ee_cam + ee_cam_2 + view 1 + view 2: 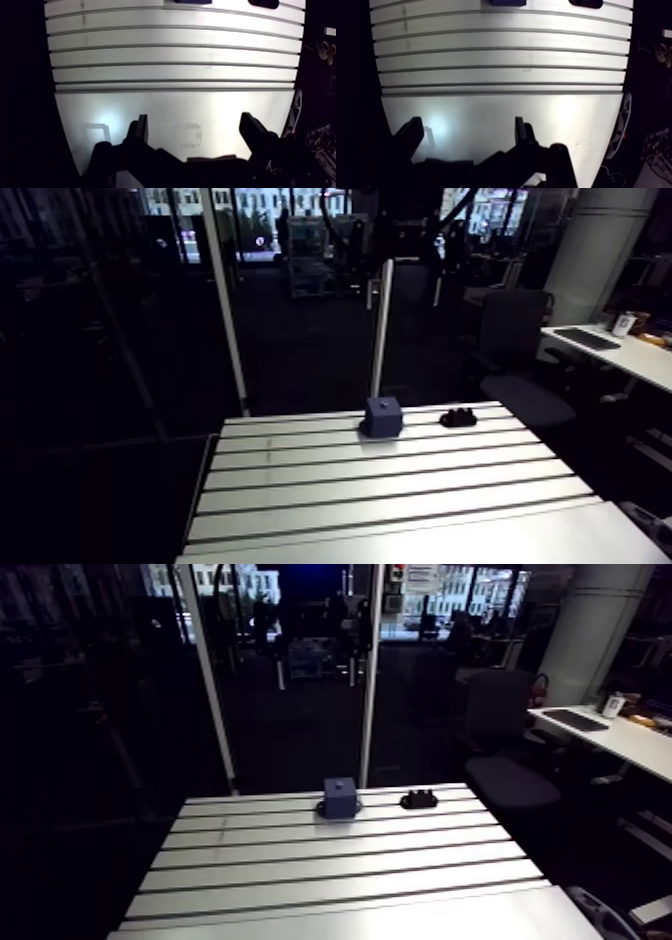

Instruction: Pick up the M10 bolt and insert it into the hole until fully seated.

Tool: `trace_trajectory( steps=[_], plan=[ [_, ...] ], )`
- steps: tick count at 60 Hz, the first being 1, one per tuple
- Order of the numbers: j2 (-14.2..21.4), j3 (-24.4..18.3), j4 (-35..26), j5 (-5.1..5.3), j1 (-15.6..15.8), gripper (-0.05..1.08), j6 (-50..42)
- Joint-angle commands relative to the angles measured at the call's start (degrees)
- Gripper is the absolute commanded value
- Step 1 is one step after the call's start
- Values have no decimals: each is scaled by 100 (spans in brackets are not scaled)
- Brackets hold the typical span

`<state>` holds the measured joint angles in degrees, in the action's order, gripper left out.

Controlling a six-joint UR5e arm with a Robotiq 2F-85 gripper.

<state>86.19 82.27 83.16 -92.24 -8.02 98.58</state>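
Note:
A dark blue block [382, 416] stands near the far edge of the slotted table [400, 498]. To its right lies a small black object [458, 418], too small and dark to tell whether it is the bolt. In the wrist view my gripper [195, 122] hangs open over the smooth plate at the table's near side, with nothing between its fingers. The blue block [189, 1] and the black object [263, 3] lie far ahead of it, across several slots. The arm view shows the gripper.
Two faint square outlines [97, 132] mark the smooth plate under the gripper. An upright metal post [381, 328] rises just behind the blue block. Beyond the table's edges the floor is dark.

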Motion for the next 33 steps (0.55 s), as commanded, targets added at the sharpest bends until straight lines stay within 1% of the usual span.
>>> trace_trajectory(
  steps=[1, 14, 27, 33],
  plan=[
    [-28, -23, 2, -9, 37, 0, 17],
    [-28, -23, 28, 0, 29, 0, 8],
    [-19, 39, 38, 43, 37, 0, -34],
    [-28, 55, 38, 35, 45, 0, -36]
  ],
)
